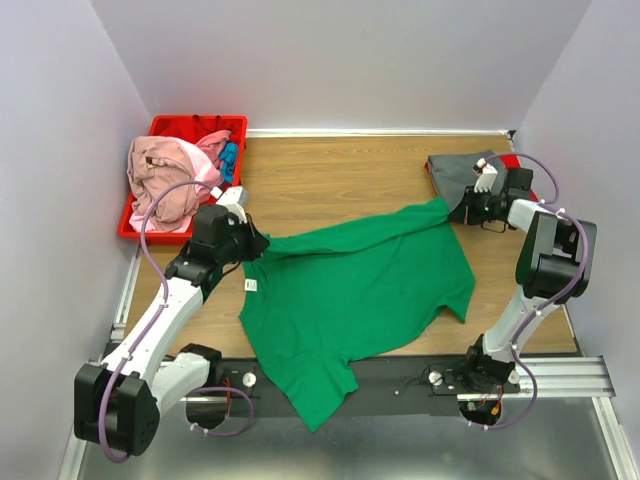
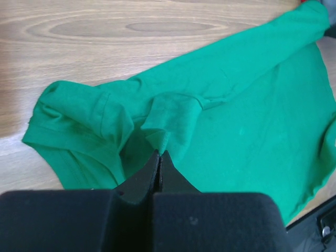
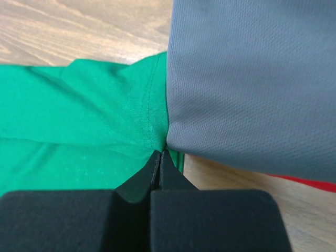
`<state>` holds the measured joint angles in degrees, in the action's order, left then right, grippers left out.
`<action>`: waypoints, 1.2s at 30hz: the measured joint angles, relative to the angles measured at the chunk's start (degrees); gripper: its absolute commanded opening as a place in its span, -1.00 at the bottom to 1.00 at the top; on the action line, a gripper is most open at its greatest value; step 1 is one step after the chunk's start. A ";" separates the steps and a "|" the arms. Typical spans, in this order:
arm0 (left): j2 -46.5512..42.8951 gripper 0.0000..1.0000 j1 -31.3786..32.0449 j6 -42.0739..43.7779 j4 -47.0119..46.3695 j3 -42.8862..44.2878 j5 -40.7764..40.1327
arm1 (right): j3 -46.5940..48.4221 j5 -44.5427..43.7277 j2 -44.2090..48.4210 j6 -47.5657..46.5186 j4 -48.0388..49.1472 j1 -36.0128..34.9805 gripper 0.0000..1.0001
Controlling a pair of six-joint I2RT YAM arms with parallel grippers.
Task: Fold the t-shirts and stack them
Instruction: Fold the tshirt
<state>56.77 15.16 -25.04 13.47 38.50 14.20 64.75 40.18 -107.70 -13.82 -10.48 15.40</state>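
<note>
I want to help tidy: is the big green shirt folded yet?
Not folded. The green t-shirt lies spread open across the table, its lower end hanging over the near edge.

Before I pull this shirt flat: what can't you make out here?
- Right wrist view: the right gripper is shut on the green shirt; whether it also pinches the grey shirt is hidden at the pinch.
- Right wrist view: red thing under the grey shirt, only a sliver shows.
- Top view: what lies deeper in the bin, buried under pink cloth.
- Top view: label, too small to read.
</note>
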 measured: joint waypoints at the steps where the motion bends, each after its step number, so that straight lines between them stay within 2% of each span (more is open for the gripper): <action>1: -0.13 -1.00 -0.02 -0.13 0.13 0.00 -0.70 | -0.24 0.04 0.02 -0.22 -0.04 0.02 -0.99; 27: -1.64 -1.00 -0.02 -0.79 2.45 0.15 -4.11 | -2.49 0.04 2.64 -2.80 -1.86 0.09 -0.99; 30: -1.66 -1.00 -0.02 -0.79 2.49 0.15 -4.11 | -2.86 0.00 3.45 -2.95 -2.34 0.09 -0.90; 32: -1.66 -1.00 -0.02 -0.79 2.49 0.15 -4.11 | -2.95 -0.02 3.98 -3.21 -2.64 0.09 -0.75; 35: -1.86 -1.00 -0.02 -0.79 2.54 0.15 -4.11 | -2.99 -0.39 4.76 -3.89 -2.97 0.09 -0.43; 36: -1.97 -1.00 -0.02 -0.76 2.54 0.15 -4.11 | -2.99 -0.59 4.96 -3.89 -3.04 0.09 -0.25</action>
<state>54.81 15.14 -25.80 16.01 38.65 10.09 61.76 39.59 -102.74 -17.72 -13.52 15.49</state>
